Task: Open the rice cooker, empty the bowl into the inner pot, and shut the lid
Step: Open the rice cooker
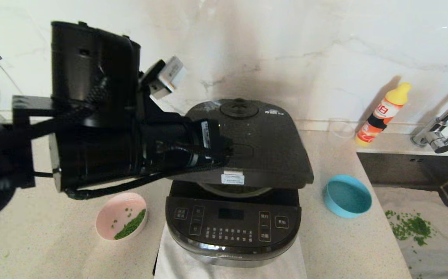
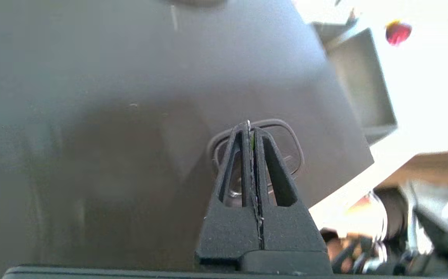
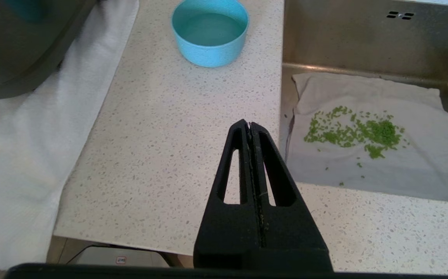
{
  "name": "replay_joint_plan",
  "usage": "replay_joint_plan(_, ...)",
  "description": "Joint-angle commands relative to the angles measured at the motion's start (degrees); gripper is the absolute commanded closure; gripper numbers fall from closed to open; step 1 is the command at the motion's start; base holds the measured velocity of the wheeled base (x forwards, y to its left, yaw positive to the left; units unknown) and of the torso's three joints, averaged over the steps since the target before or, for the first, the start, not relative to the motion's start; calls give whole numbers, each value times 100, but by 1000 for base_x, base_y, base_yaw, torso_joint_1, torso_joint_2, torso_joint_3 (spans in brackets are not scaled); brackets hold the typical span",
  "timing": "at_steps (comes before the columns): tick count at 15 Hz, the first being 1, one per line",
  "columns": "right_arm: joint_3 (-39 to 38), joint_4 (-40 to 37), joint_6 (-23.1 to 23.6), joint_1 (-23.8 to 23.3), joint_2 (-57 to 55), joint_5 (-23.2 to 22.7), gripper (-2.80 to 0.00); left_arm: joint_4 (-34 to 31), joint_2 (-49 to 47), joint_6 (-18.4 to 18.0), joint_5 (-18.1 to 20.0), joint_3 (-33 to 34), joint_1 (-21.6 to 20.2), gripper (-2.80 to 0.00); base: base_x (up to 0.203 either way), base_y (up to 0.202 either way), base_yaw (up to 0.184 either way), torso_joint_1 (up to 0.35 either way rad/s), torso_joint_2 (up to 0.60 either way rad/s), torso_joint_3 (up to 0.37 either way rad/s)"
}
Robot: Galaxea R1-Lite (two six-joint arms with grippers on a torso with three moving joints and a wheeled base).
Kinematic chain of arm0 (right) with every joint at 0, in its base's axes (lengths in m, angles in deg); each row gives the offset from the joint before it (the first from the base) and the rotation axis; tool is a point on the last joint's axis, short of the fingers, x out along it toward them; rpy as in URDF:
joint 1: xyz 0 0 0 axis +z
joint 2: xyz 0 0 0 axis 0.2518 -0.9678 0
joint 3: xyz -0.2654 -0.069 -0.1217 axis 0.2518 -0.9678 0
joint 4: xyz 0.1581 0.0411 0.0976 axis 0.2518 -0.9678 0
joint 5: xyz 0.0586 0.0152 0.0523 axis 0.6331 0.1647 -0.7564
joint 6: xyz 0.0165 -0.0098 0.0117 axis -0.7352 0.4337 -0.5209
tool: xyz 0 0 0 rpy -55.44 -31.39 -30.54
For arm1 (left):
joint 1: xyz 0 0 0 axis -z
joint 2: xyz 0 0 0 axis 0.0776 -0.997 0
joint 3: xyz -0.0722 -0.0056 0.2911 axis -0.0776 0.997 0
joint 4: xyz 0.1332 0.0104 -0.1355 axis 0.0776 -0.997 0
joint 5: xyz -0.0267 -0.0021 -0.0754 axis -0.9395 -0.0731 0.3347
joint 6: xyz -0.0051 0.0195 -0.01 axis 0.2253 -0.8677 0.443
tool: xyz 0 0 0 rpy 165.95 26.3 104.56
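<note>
Left end effector [image 2: 250, 130] — fingers pressed together — tip over the lid's [image 2: 130, 97] oblong latch button [image 2: 282, 139].

Bulky black left arm [image 1: 92, 112], braided cables, slotted triangular fingers [image 2: 231, 170].

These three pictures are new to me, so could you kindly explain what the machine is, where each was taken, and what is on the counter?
It is a two-armed robot at a kitchen counter. One camera sits on its head, one behind each gripper. The left gripper, fingers shut and holding nothing, is at the oblong latch button on the lid of the glossy black rice cooker; the lid stands slightly ajar. The right gripper, shut and empty, hovers over the speckled counter. A pink bowl of green bits and a blue bowl flank the cooker.
</note>
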Motion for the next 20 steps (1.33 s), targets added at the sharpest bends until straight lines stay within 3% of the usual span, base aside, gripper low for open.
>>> replay_joint_plan(1,0,-3,0,-1,1,-2,0,61,355,2,-130,-305,-5,0,0,0,0,0,0,0)
replay_joint_plan(8,0,-3,0,-1,1,-2,0,271,866,-63,-581,-1203,-112,0,0,0,0,0,0,0)
replay_joint_plan(12,0,-3,0,-1,1,-2,0,240,1550,-513,-917,-1652,-184,0,0,0,0,0,0,0)
replay_joint_plan(14,0,-3,0,-1,1,-2,0,-115,2099,-574,-934,-1603,-217,0,0,0,0,0,0,0)
replay_joint_plan(15,0,-3,0,-1,1,-2,0,-646,2453,-520,-911,-1460,-223,0,0,0,0,0,0,0)
replay_joint_plan(17,0,-3,0,-1,1,-2,0,-1614,3112,-186,-675,-845,-222,0,0,0,0,0,0,0)
replay_joint_plan(20,0,-3,0,-1,1,-2,0,-2126,4010,399,447,437,-225,0,0,0,0,0,0,0)
